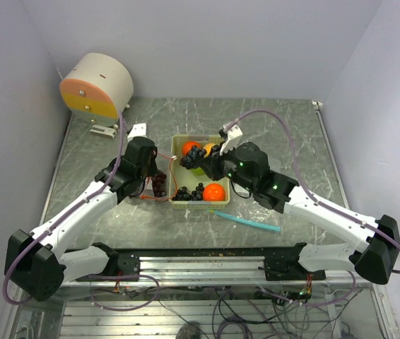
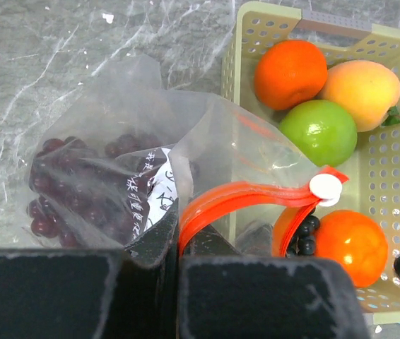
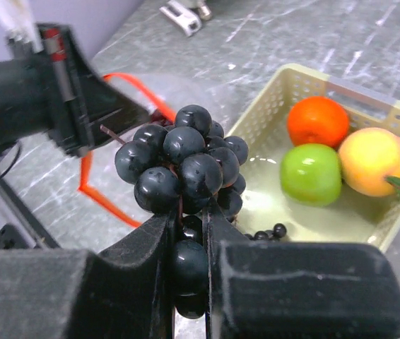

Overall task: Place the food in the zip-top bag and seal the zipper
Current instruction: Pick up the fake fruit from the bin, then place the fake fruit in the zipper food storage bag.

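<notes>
right jaws grip the black grape bunch (image 3: 182, 166). i see the clear crinkly bag (image 2: 108, 120), mouth pinched in left jaws, just leftward.

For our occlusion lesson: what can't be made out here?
Top view: how the left gripper holds the zip-top bag, under its wrist.
Left wrist view: pinched stretch of the zipper, inside that gripper.
Right wrist view: part of the basket, behind black grapes in the right gripper.

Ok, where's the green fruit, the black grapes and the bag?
green fruit (image 2: 318, 132): left wrist view, middle of its shiny top.
black grapes (image 3: 182, 159): right wrist view, centre of the bunch.
bag (image 2: 126, 92): left wrist view, clear upper wall.
</notes>
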Tool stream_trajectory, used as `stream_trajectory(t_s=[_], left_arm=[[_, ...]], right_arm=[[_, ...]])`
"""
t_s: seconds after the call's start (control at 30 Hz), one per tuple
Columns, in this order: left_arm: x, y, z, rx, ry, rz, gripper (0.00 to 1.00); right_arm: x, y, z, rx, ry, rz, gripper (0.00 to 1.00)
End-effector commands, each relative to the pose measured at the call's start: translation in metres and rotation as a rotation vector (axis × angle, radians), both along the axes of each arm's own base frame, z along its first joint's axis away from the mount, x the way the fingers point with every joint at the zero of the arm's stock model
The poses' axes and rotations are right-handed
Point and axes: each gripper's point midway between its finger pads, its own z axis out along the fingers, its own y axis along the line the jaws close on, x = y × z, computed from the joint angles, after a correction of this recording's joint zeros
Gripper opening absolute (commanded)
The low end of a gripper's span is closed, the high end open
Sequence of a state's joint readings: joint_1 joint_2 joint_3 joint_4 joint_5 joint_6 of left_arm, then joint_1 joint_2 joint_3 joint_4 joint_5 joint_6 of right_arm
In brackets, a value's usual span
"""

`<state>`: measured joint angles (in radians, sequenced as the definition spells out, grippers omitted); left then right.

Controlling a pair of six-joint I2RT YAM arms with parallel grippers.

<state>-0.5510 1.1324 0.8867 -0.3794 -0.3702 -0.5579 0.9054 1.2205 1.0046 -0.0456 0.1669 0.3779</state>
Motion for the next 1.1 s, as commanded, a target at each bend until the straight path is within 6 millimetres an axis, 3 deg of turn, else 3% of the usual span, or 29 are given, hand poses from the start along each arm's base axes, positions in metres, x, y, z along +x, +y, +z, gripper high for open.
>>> stream_trajectory(t_s=[0.0,0.17,0.33,0.43,0.57,0.8,0.83,0.93,1.0,1.07], left_arm=[[0.011,-0.008,0.011,-0.034,-0.033,-0.004,0.07],[0.012,-0.006,0.02,-0.022,-0.043,0.001,0.07],[0.012,-0.005,0.029,-0.016,-0.053,-0.003,0.07],[0.011,-0.006,0.034,-0.025,-0.058,-0.013,0.07],[0.006,-0.004,0.042,-0.034,-0.07,-0.017,0.07],[0.0,-0.004,0.049,-0.058,-0.086,-0.026,0.07],[0.0,-0.004,0.048,-0.059,-0.084,-0.028,0.07],[0.001,-0.005,0.044,-0.057,-0.076,-0.029,0.07],[0.001,-0.005,0.041,-0.051,-0.07,-0.028,0.07],[0.001,-0.004,0.038,-0.043,-0.067,-0.022,0.07]], right_arm=[[-0.027,0.022,0.007,0.041,-0.045,0.205,0.0],[-0.054,0.051,0.0,0.08,-0.035,0.372,0.0],[-0.061,0.073,-0.012,0.081,-0.012,0.409,0.0],[-0.05,0.079,-0.03,0.052,0.015,0.36,0.0],[-0.019,0.078,-0.064,-0.036,0.051,0.207,0.0],[0.009,0.106,-0.066,-0.037,0.038,0.161,0.0],[0.009,0.111,-0.065,-0.026,0.041,0.169,0.03],[0.007,0.121,-0.062,-0.035,0.037,0.19,0.28],[0.002,0.12,-0.061,-0.053,0.021,0.197,0.52],[-0.003,0.113,-0.056,-0.061,0.008,0.184,0.86]])
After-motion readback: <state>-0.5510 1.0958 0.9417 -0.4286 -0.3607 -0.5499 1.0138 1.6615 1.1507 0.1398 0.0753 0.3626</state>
